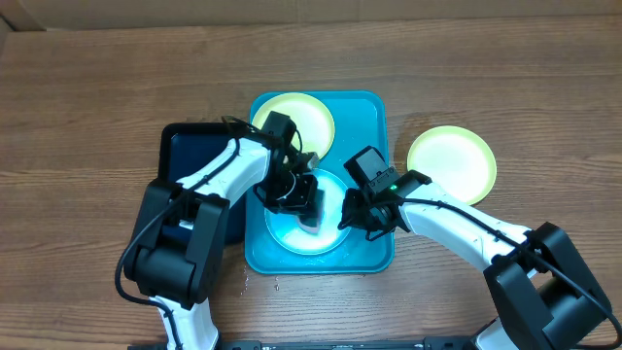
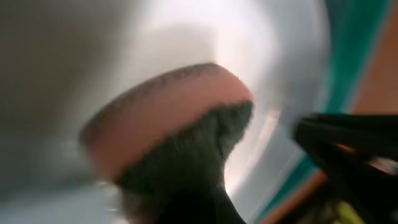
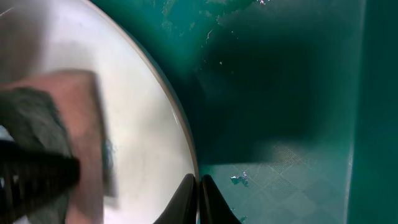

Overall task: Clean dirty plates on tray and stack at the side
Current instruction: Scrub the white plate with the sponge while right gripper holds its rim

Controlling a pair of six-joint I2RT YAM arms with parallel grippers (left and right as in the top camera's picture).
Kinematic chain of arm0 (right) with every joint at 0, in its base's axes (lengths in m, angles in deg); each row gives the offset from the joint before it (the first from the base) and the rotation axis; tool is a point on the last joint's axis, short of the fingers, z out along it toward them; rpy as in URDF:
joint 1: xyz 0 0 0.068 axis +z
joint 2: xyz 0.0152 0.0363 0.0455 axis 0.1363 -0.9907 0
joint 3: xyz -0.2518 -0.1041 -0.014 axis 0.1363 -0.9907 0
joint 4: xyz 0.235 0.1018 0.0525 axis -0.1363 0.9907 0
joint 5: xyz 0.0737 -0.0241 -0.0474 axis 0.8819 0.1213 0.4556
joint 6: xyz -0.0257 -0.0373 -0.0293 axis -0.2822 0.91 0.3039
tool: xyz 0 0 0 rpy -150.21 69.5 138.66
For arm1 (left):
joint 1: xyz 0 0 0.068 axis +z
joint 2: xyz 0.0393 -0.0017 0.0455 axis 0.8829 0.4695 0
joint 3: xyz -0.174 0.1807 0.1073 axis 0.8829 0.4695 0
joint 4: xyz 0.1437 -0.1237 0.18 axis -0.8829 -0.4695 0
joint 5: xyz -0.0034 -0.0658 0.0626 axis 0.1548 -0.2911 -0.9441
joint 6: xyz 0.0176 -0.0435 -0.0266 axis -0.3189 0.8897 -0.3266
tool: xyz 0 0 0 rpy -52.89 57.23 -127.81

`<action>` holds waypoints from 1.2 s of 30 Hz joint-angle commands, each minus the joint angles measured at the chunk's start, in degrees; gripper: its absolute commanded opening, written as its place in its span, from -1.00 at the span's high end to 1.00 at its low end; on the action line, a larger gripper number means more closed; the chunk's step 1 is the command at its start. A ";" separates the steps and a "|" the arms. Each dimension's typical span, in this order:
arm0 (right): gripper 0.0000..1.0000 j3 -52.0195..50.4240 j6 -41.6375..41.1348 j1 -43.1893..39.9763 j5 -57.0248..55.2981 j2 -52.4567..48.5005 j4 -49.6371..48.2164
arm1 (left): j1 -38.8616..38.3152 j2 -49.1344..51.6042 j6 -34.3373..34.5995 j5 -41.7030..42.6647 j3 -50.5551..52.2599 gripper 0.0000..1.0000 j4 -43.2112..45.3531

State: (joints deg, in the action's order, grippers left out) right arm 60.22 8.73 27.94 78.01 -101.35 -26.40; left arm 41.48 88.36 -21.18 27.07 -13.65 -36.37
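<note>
A light blue plate (image 1: pixel 287 233) lies in the near half of the turquoise tray (image 1: pixel 374 112). My left gripper (image 1: pixel 309 209) is shut on a pink sponge (image 2: pixel 168 118) with a dark green scouring side, pressed onto this plate. The left wrist view is blurred. My right gripper (image 3: pixel 199 199) is shut on the plate's right rim (image 3: pixel 186 143), and the sponge (image 3: pixel 81 137) shows at the left of that view. A yellow-green plate (image 1: pixel 296 119) lies in the tray's far half. Another yellow-green plate (image 1: pixel 451 163) rests on the table right of the tray.
A smaller black tray (image 1: pixel 194 156) sits against the turquoise tray's left side, under my left arm. The tray floor (image 3: pixel 280 93) looks wet, with small flecks on it. Wooden tabletop surrounds everything.
</note>
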 commanded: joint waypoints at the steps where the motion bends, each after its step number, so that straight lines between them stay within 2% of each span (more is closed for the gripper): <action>1: 0.92 -0.09 0.22 0.28 0.66 0.09 -0.61 | 0.96 -2.14 -2.80 11.69 -1.57 0.92 -1.25; 5: 0.92 -0.09 0.22 0.28 0.66 0.09 -0.61 | 2.27 -6.34 -3.61 10.38 -4.07 0.92 -2.93; 7: 0.92 -0.09 0.22 0.28 0.66 0.09 -0.61 | 2.80 -9.09 -3.54 7.17 -4.83 0.92 -3.17; 9: 0.92 -0.09 0.22 0.28 0.66 0.09 -0.63 | 2.89 -11.41 -2.23 1.44 -4.94 0.92 -3.21; 13: 0.92 -0.09 0.20 0.28 0.66 0.09 -0.63 | 2.12 -13.03 0.74 -15.13 -4.81 0.92 -6.03; 18: 0.92 -0.09 0.20 0.28 0.66 0.09 -0.63 | 0.96 -11.54 0.92 -22.97 -2.69 0.92 -6.34; 22: 0.92 -0.09 0.20 0.28 0.66 0.09 -0.63 | 0.94 -9.40 4.94 -28.59 -0.98 0.92 -5.68; 31: 0.92 -0.09 0.20 0.28 0.66 0.09 -0.63 | 0.17 -1.46 5.49 -25.11 0.37 0.92 -3.21; 36: 0.92 -0.09 0.20 0.28 0.66 0.09 -0.66 | -1.79 2.21 4.52 -16.50 0.37 0.92 -3.10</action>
State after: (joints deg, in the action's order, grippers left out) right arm 60.22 8.73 27.94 78.27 -101.35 -26.58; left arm 42.05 86.26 -16.51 2.78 -14.13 -39.39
